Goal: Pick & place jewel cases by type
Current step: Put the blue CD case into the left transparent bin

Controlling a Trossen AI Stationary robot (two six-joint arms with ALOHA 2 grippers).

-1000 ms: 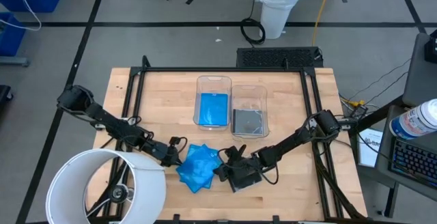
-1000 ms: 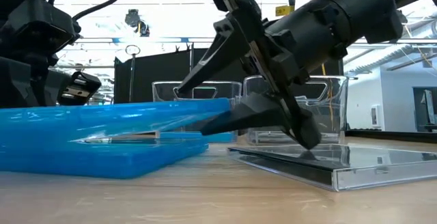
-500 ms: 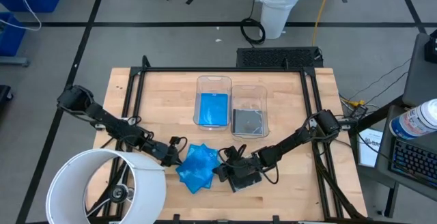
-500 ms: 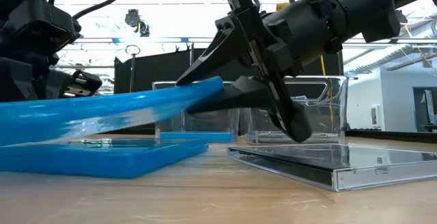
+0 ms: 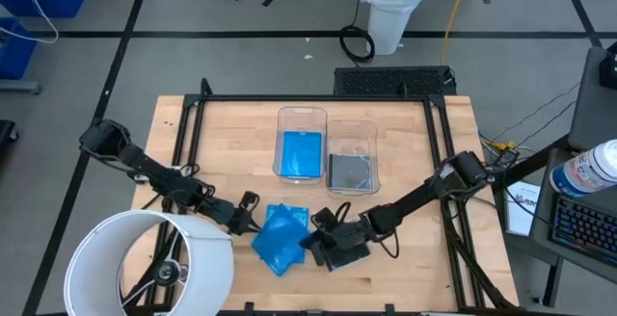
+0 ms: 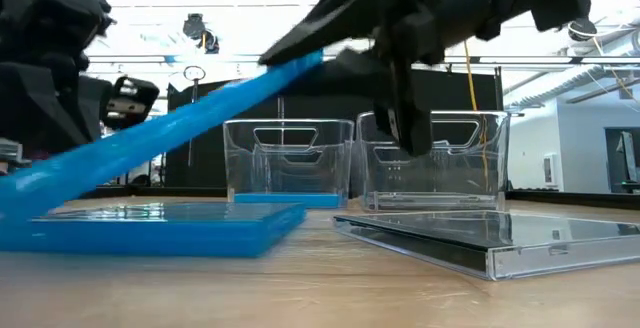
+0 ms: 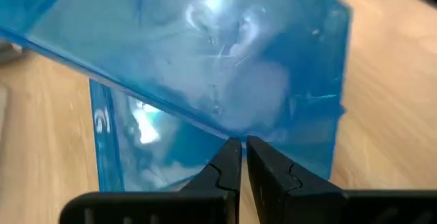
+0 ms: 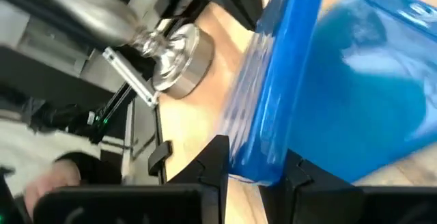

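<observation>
Two bright blue jewel cases (image 5: 281,237) lie stacked at the table's near middle. The upper blue case (image 6: 170,123) is tilted, and its right end is up in my right gripper (image 5: 310,242), which is shut on it. The lower blue case (image 6: 150,230) lies flat on the wood. A smoky jewel case (image 6: 480,238) lies flat just right of them, under my right arm. My left gripper (image 5: 249,218) stands shut at the stack's left side, its tips (image 7: 242,145) at the tilted case's low edge. My right gripper pinches the upper blue case's right-hand edge (image 8: 263,152) between its two fingers, which come from the table's right and slant slightly down. The held end is raised, and the opposite end (image 6: 25,183) rests on the lower blue case. My left gripper's shut tips stand at the tilted case's left edge (image 7: 225,132); I cannot tell whether they touch it.
Two clear bins stand side by side at the table's far middle: the left bin (image 5: 301,116) holds a blue case, the right bin (image 5: 352,126) a dark one. A big white round shade (image 5: 154,263) overhangs the near left corner. Black rails (image 5: 188,133) frame the table.
My right gripper has shut on the upper blue case's right edge, rolled and risen. That end of the case has lifted from nearly flat to steeply tilted, while its left end has stayed down on the lower case.
</observation>
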